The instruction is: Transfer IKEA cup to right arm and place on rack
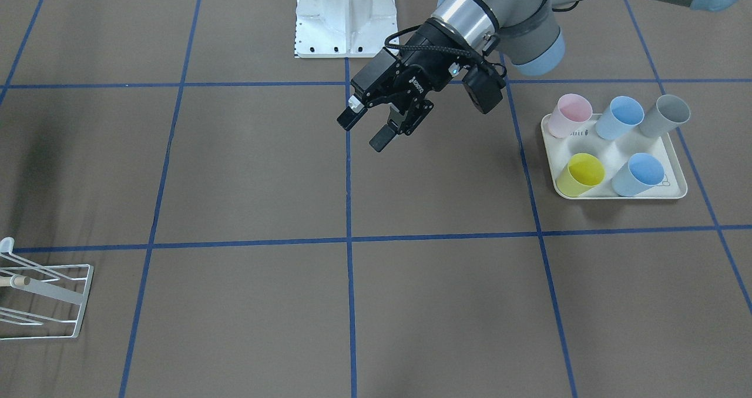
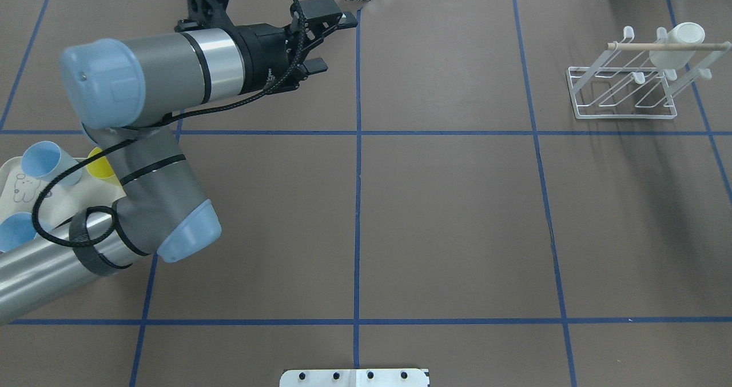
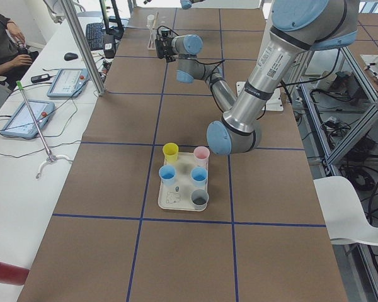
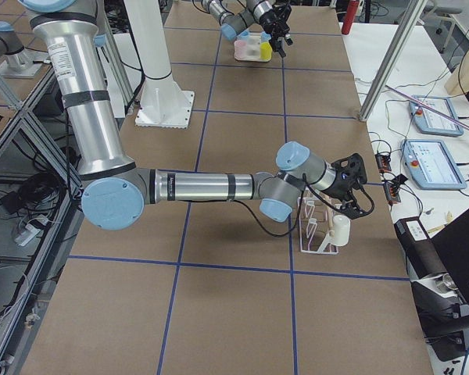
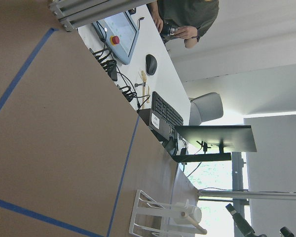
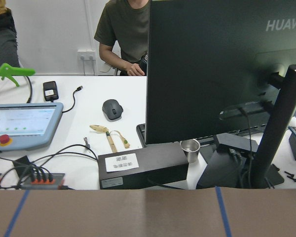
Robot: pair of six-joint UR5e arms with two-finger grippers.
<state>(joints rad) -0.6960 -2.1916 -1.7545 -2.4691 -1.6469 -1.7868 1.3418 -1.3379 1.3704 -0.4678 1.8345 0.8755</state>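
A white IKEA cup [image 2: 677,44] hangs upside down on a prong of the white wire rack [image 2: 623,90] at the far right of the table. It also shows in the exterior right view, cup [image 4: 341,229] on rack [image 4: 313,234]. The right arm's gripper [image 4: 356,201] hovers just above that cup and rack; it shows only in side views, and it is open. My left gripper [image 1: 367,129] is open and empty, held in the air over the table's middle line, well away from the rack [image 1: 47,292].
A cream tray [image 1: 675,193] on the left arm's side holds several coloured cups: pink [image 1: 568,114], yellow [image 1: 581,173], grey [image 1: 667,114] and two blue. The white robot base [image 1: 345,19] stands at the table's edge. A desk with a monitor [image 6: 212,64] and a seated person lies beyond the rack.
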